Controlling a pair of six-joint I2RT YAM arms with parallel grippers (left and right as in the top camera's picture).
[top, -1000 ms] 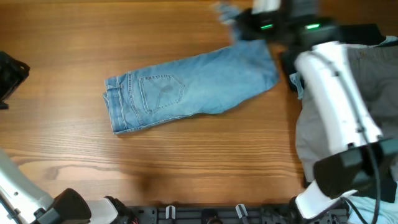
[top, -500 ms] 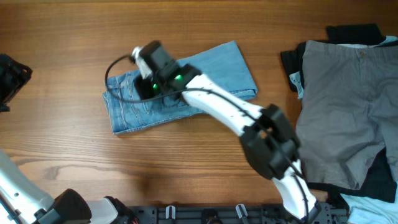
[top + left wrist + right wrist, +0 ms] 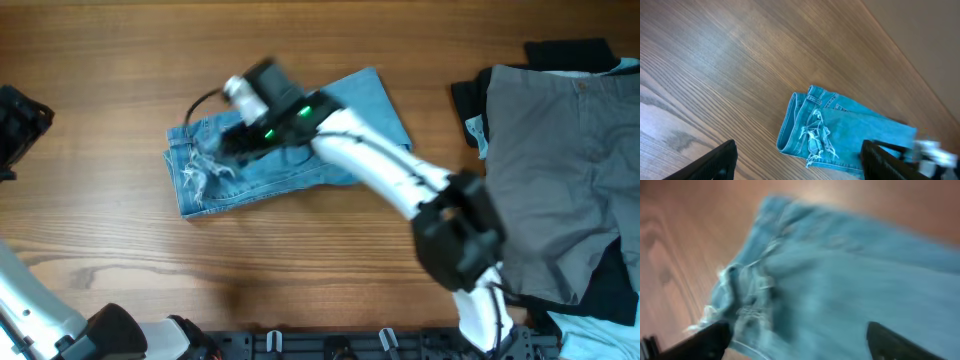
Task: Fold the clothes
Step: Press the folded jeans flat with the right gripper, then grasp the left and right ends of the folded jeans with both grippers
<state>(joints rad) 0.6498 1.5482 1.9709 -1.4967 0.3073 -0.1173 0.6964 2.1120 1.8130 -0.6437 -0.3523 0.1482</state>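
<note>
Where the right arm (image 3: pixel 385 172) crosses the table (image 3: pixel 100 230) from the lower right, it hides the middle of the jeans (image 3: pixel 345 110). Its blurred head, with two green lights, lies over their left half, so the fingers cannot be made out from above. The right wrist view is blurred too, yet it shows the right gripper (image 3: pixel 799 330) with its two dark fingers (image 3: pixel 707 341) set wide apart at the bottom corners. Blue denim fills the space below and between them; whether they touch the cloth I cannot tell. The left gripper (image 3: pixel 799 150) hangs well apart from the jeans, its fingers (image 3: pixel 715 162) likewise spread, with nothing held. Its right finger covers the bundle's lower right corner in that view, and the bottom edge cuts off both fingers.

One pair of jeans lies on the table, left of centre, folded into a short slanted bundle. White frayed hems (image 3: pixel 205 170) rest on top at the left end, by the waistband. At the table's right edge lies a heap of other clothes, cut off by the frame. It has one pair of grey shorts (image 3: pixel 560 170) on top, a black garment (image 3: pixel 565 50) poking out behind, and a pale blue piece (image 3: pixel 600 345) in the bottom corner. Two arms are in view. Of the left arm (image 3: pixel 30 300), only dark and white parts show at the left edge.
</note>
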